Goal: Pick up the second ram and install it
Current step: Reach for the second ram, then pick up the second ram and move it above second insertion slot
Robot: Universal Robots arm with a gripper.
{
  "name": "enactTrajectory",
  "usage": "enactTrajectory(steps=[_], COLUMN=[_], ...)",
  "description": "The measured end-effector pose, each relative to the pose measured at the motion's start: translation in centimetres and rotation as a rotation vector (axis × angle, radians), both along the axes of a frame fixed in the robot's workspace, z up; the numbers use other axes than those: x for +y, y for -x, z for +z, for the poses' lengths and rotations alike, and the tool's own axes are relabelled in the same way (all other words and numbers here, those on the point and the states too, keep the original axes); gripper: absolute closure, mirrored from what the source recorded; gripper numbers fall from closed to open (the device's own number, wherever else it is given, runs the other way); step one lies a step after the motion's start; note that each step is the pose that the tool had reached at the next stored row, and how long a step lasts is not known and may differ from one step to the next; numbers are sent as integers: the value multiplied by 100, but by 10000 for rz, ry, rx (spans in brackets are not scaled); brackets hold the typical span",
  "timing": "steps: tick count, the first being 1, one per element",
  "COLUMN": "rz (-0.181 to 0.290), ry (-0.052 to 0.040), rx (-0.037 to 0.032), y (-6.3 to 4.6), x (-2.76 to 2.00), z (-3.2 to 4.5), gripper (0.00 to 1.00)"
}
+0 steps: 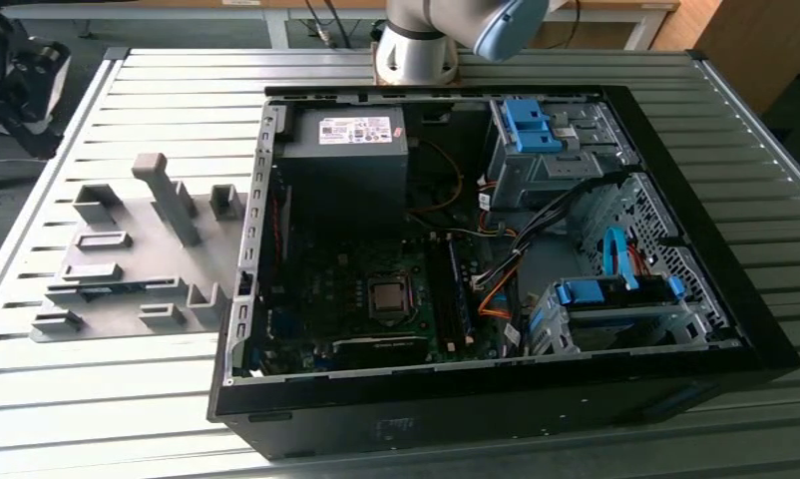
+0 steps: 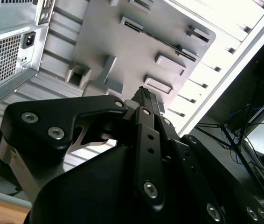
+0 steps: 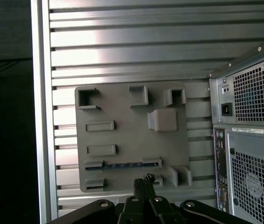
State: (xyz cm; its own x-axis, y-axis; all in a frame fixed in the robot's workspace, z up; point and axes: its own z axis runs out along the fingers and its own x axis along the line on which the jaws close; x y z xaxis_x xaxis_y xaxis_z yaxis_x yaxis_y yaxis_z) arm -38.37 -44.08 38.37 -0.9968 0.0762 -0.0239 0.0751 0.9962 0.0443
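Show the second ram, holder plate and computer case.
second ram (image 3: 122, 164), first wrist view, stick's middle
holder plate (image 3: 127, 136), first wrist view, bare surface
computer case (image 3: 246, 149), first wrist view, rear panel

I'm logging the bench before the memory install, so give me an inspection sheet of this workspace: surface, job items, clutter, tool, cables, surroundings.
Surface: slatted metal table, carrying an open computer case and a grey holder plate.
Job's things: second ram lies in the plate's holder, not yet picked up.
Clutter: nothing seen.
Tool: tool hangs above the plate, well above the ram, not touching it.
Cables: orange wires inside the case.
Surroundings: dark equipment beyond the table, at the exterior view's left.
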Motion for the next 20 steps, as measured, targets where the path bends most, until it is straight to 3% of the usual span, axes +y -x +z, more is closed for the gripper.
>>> enactTrajectory(steps=[6,20], rz=[-1,0], ry=[0,0], rx=[3,3], y=[196,206], x=[-11,-11], z=[-10,-10], gripper=[89,89])
